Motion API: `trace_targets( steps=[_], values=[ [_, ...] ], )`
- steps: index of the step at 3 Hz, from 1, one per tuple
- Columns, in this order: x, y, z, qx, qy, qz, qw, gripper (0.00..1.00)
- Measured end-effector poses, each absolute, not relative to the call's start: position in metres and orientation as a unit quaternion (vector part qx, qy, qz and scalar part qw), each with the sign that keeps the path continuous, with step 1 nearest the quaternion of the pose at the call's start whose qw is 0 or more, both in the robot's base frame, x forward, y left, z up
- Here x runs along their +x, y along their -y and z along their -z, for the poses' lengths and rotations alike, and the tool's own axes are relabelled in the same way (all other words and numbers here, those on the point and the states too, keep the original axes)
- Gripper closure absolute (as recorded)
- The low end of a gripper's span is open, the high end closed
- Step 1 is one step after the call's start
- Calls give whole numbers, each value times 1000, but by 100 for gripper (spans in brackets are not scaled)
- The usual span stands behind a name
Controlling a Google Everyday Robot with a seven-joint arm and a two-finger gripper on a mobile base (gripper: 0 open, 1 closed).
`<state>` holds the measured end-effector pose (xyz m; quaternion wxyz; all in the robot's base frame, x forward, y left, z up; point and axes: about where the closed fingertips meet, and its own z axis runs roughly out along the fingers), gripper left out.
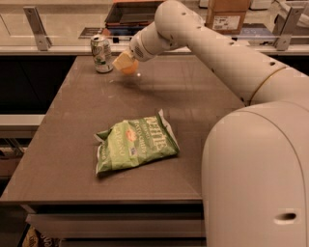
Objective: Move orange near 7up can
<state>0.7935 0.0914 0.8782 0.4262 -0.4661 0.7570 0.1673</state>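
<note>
While the white jointed robot arm (217,48) reaches to the far left part of the grey-brown flat desk (203,111), the jaws sit at its tip, low over the desk top, clenched on the round bright-skinned orange (131,68). One pale finger (121,61) covers the orange's upper left side; the other finger is hidden. Orange looks just clear of the desk, with a faint shadow right below the jaws; can't tell for sure whether it touches.

Small upright green-and-silver 7up can (101,53) stands just left of the jaws, near the orange but apart from it, with a narrow gap between the pale finger and the can wall. Metal top visible, and the can is close to the desk's far edge.

Crinkled green chip bag (135,144) lies flat well apart from the jaws, on the near side of the desk, roughly straight in front of them.

Large white rounded robot body (260,183) fills the lower right, well off to the right and near side of the jaws.

Beyond the jaws, past the desk's far edge: brown cardboard box (226,14) up and to the right, metal bracket (36,26) well to the left past the can.
</note>
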Motion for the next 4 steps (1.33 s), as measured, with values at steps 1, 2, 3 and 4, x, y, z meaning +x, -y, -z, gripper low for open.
trace_targets(
  steps=[1,2,3,4],
  values=[
    [796,-95,-866,-469,-761,-158,419,100],
    [798,-100,-858,-474,-764,-152,411,100],
    [799,-101,-854,-475,-764,-151,409,100],
    [798,-102,-847,-475,-765,-154,408,82]
  ],
)
